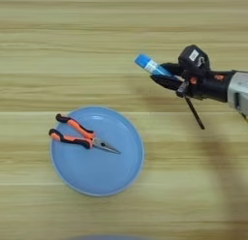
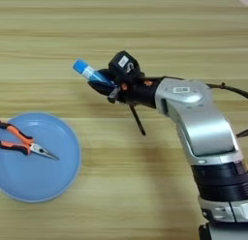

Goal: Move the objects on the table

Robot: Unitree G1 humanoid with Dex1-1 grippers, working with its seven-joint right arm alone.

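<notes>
Right claw (image 1: 163,73) grips blue glue stick (image 1: 148,65) above tabletop (image 1: 72,40); pliers (image 1: 80,135) lie on blue plate (image 1: 126,171), well down-left of claw.

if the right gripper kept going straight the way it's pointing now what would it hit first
Probably nothing. The right gripper, shut on the glue stick, points toward the robot's left and slightly away, over bare table. The plate with the pliers lies nearer the robot, off that line, though depth is unclear.
</notes>
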